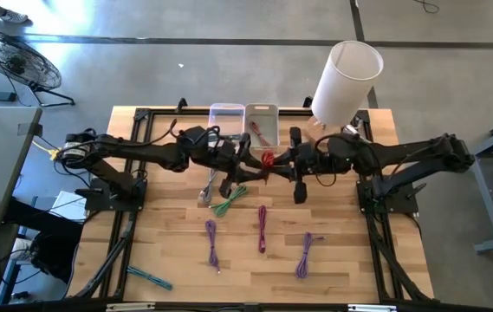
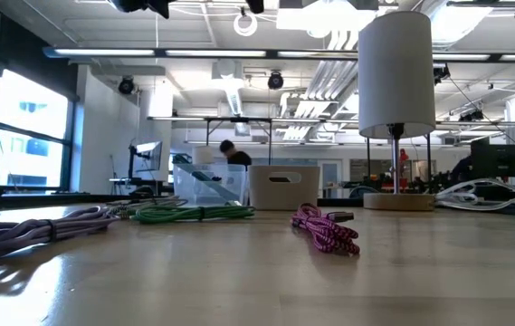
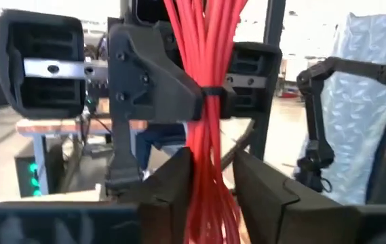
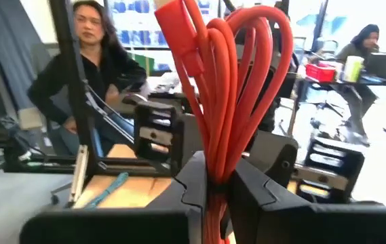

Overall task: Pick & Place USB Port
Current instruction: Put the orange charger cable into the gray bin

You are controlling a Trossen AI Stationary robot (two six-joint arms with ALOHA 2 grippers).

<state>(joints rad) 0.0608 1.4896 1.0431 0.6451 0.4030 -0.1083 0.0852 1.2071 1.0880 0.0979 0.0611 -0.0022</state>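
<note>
Two arms meet above the table (image 1: 333,260) in front of the bins. The right gripper (image 4: 211,177) pinches the red cable bundle (image 1: 268,159) tight, while the left gripper (image 3: 209,177) brackets it with slack jaws, fingers barely touching.

**Both arms met above mid-counter**

The left arm (image 1: 142,152) and the right arm (image 1: 411,156) are stretched inward and raised, their wrists nearly meeting. The right gripper (image 4: 214,186) is clamped, its fingers (image 4: 257,183) pressed together. The left gripper (image 3: 209,186) is held with fingers (image 3: 264,190) slightly parted.
</note>
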